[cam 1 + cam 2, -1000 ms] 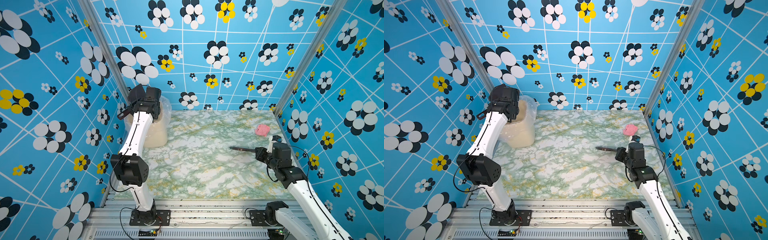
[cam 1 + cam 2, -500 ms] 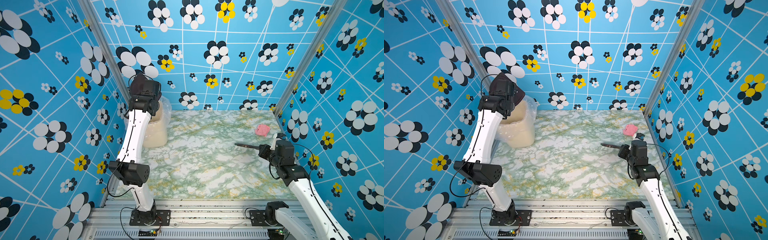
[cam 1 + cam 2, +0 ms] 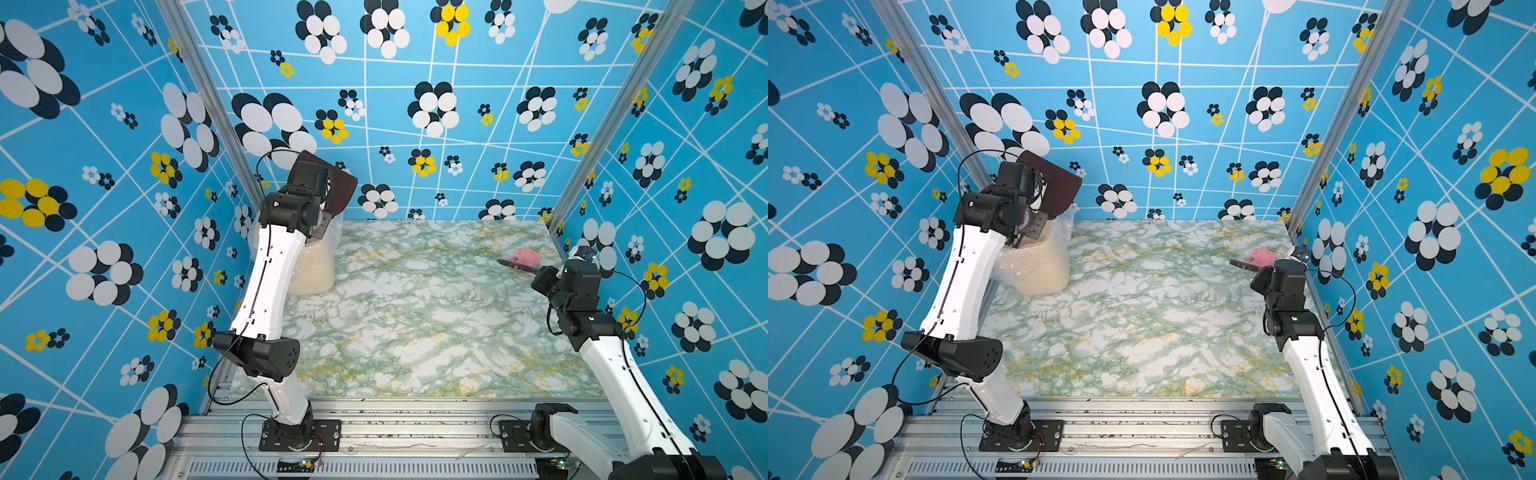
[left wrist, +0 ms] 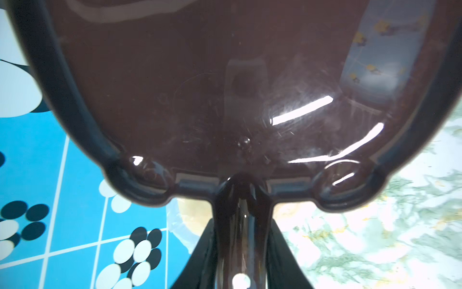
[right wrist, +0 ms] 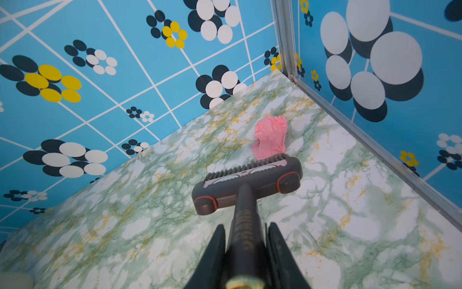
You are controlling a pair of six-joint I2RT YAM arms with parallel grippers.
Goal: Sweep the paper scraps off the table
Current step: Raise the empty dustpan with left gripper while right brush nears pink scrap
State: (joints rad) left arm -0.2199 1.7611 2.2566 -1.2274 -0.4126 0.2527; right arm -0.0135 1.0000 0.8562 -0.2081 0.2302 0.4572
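Pink scrap (image 5: 271,136) stretches away from brush (image 5: 247,180); right jaws pinch brush, left jaws dustpan (image 4: 225,87).

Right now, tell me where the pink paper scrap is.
In both top views the pink paper scrap lies on the table toward its far right corner, just beyond the brush head.

My left arm (image 3: 272,282) stood raised over the worktop's (image 3: 415,332) far-left corner, fingers (image 4: 200,262) clamped; my right arm (image 3: 611,370) reached low along the right edge, fingers (image 5: 282,255) clamped.
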